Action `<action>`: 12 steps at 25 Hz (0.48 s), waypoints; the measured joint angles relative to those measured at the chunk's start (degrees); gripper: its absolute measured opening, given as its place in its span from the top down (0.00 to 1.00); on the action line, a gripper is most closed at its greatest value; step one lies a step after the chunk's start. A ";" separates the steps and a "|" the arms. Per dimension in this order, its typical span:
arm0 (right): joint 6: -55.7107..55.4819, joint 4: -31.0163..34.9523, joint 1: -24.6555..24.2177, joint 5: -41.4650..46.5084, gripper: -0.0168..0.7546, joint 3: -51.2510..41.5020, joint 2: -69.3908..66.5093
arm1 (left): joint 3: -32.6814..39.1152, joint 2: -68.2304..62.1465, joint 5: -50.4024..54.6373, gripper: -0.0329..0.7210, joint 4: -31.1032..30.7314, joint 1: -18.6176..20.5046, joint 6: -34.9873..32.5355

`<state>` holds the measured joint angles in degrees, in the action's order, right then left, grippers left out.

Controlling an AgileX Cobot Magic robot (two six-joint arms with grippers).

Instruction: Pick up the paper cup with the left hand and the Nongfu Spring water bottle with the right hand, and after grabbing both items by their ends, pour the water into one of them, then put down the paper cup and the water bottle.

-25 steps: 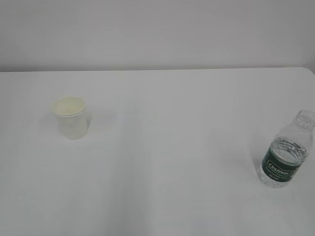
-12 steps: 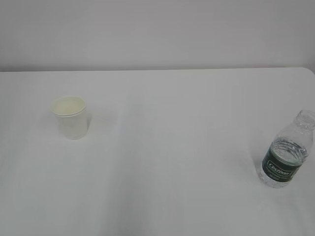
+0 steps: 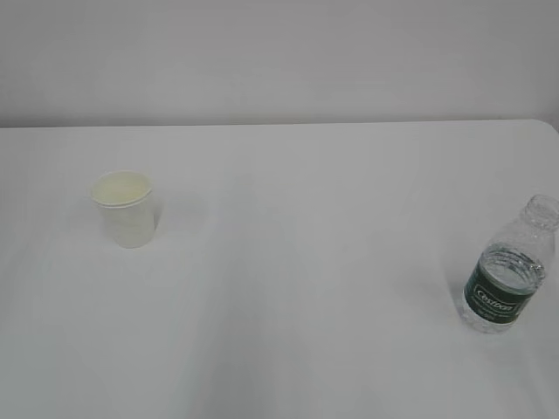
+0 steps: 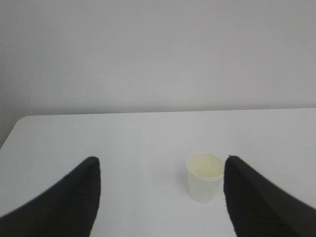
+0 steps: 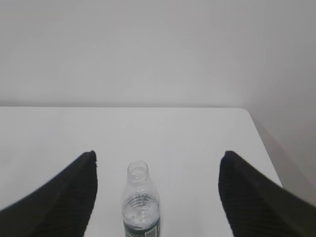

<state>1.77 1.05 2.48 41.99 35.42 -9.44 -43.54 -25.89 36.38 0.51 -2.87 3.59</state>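
The white paper cup stands upright on the left of the white table. The clear water bottle with a dark green label stands capless at the right edge, water showing in it. In the left wrist view the cup sits ahead, close to the right finger, and my left gripper is open with nothing in it. Seen from the right wrist, the bottle stands ahead between the fingers, left of centre, and my right gripper is open. Neither gripper shows in the exterior view.
The table's far edge meets a plain pale wall. Its rounded right corner lies just beyond the bottle.
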 joint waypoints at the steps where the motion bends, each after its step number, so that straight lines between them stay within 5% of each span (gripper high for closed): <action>1: 0.00 0.08 0.00 -1.42 0.22 0.00 -0.91 | 0.00 -0.38 -0.81 0.22 -0.51 -0.53 0.00; 12: 0.02 2.24 0.00 -13.73 0.22 0.00 -8.23 | 0.00 -3.13 -5.22 0.25 -4.97 -2.12 0.00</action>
<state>1.80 3.29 2.48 28.26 35.42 -17.66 -43.54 -29.02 31.16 -4.45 -4.99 3.59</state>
